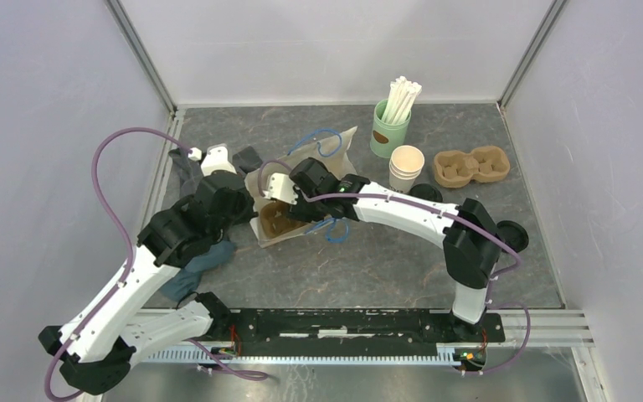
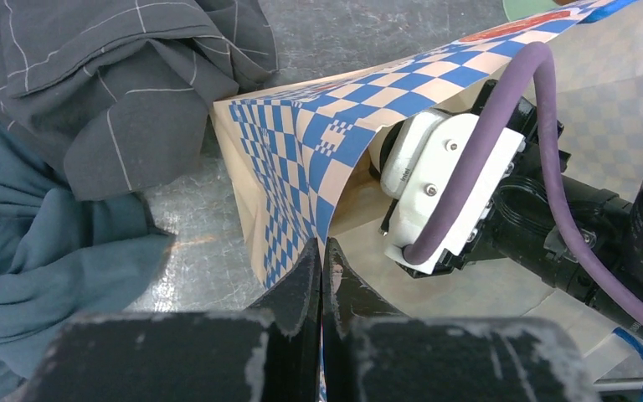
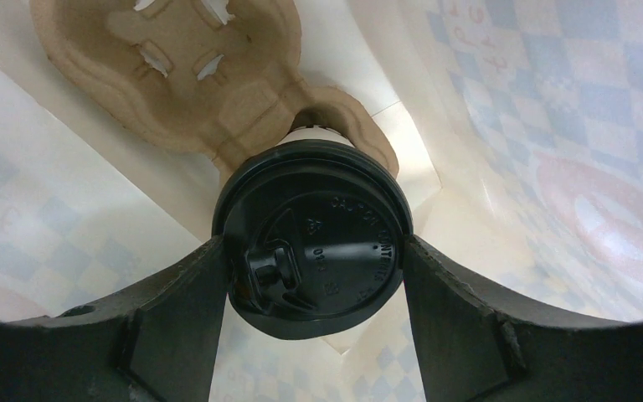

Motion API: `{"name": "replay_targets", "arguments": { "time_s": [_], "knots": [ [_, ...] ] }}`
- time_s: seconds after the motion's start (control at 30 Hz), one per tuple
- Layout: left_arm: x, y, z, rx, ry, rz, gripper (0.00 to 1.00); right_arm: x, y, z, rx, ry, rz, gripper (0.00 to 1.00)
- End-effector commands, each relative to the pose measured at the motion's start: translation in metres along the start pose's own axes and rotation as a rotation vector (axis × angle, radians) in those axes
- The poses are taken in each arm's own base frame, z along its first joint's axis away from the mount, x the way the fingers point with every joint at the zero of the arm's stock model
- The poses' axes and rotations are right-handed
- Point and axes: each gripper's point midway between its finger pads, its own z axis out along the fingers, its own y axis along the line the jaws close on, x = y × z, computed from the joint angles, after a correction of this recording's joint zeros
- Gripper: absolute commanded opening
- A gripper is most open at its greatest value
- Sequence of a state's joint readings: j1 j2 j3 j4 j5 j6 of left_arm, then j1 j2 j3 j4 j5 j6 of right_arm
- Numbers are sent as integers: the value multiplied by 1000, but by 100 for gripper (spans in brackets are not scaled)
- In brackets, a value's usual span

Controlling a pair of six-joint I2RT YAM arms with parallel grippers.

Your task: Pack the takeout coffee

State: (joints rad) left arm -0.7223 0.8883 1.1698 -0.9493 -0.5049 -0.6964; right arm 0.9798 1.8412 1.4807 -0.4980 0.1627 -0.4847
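Overhead view of a grey marbled counter (image 1: 368, 260) between pale walls. Left of centre, a paper bag (image 1: 339, 151) with blue checks and blue handles, standing upright, both arms meeting at its mouth.

Left claw (image 2: 322, 251) pressed together on the rim of the bag's mouth, pinching the checked paper and holding the mouth up. Just beside it, toward the left edge of the counter, a dark grey cloth (image 2: 117, 84) bunched over a teal cloth (image 2: 33, 251).

Right claw (image 3: 310, 251) deep inside the bag, spread wide, one finger against each side of a black lid (image 3: 335, 218), gripping a white paper cup (image 3: 314, 136) by that lid. Cup upright, its base at the nearer well of a brown pulp carrier (image 3: 176, 75) lying within the bag; seated there or not, cannot tell.

Near the far edge, right of centre, a green cup (image 1: 388, 134) full of white straws (image 1: 402, 94). Just beside it, a stack of white paper cups (image 1: 406, 167), unlidded. Toward the far right corner, a second pulp carrier (image 1: 471, 165). Close to the right arm, loose black lids (image 1: 511, 236) flat on the counter.
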Motion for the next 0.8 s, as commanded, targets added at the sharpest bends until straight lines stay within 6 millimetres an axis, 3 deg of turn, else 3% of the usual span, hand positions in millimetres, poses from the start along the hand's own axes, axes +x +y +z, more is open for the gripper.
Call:
{"name": "replay_targets", "arguments": {
  "time_s": [0.0,0.17,0.4,0.77],
  "knots": [
    [-39,-7,-15,27,-123,-33,2,76,59,20,-217,277,24,74],
    [-38,-6,-17,36,-121,-50,2,47,45,-6,-184,215,65,84],
    [-28,-12,-19,77,-85,-84,2,31,36,-36,-134,155,112,98],
    [-7,-19,-14,101,3,-133,2,12,32,-84,-95,69,172,98]
  ]
}}
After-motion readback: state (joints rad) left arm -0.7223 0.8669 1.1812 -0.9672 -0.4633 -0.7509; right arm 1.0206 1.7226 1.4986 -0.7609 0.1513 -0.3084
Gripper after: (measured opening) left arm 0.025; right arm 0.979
